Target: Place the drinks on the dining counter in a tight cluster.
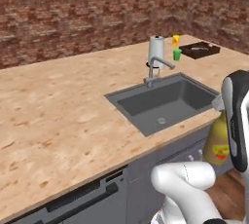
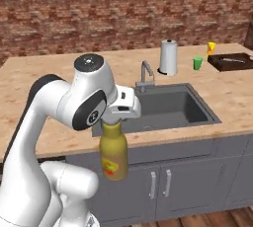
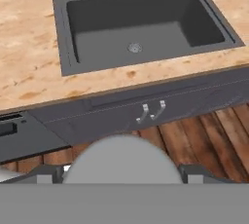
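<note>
Right up close in the hand view, the grey cap of the yellow bottle (image 3: 121,159) sits between my tool's two dark tips. My tool (image 2: 114,120) is clamped on the neck of that fat yellow bottle, jaws wide around it. It hangs in the air in front of the grey cupboards, lower than the top of the worktop (image 2: 49,68) and not over it yet.

Going left to right in the right base view, I see bare wood, then the tap (image 2: 144,75), the sink (image 2: 168,106), a white roll (image 2: 168,57), a small green cup (image 2: 197,63), a small yellow cup (image 2: 211,48) and a dark tray (image 2: 230,61).

I think I am on the carry step. Next I should lift the bottle higher than the worktop edge, bring it over bare wood beside the sink, and stand it upright.

My arm covers part of the bottle in the left base view. I cannot find the other two drinks, so I do not know where the cluster should go.
</note>
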Tool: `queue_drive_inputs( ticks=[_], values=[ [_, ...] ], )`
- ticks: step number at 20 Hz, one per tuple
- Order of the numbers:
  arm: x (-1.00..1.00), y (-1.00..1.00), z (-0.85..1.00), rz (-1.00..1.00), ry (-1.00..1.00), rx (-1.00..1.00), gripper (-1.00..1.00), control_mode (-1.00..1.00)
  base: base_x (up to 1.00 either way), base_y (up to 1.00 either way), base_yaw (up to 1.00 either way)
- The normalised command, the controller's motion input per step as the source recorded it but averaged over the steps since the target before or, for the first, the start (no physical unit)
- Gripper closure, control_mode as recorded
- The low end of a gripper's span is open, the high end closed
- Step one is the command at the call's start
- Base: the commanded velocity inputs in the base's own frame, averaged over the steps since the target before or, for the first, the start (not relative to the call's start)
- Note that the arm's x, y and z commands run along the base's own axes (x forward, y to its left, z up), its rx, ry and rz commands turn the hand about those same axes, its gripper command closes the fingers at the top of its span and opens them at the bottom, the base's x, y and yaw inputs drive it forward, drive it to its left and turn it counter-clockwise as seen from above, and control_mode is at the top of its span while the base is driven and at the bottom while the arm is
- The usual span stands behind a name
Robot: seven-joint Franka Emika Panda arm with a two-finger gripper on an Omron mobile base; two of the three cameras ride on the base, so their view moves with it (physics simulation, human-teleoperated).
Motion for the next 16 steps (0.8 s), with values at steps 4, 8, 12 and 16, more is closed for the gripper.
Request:
queue_drive_inputs(
  ticks=[4,8,12,16],
  values=[
    [0.0,0.0,0.0,0.0,0.0,0.0,1.0,1.0,0.0,-1.0,0.13],
    [0.0,0.0,0.0,0.0,0.0,0.0,1.0,1.0,0.02,-1.0,0.05],
    [0.0,0.0,0.0,0.0,0.0,0.0,1.0,1.0,0.21,-1.0,0.15],
    [0.0,0.0,0.0,0.0,0.0,0.0,1.0,1.0,0.53,-0.98,0.36]
  ],
)
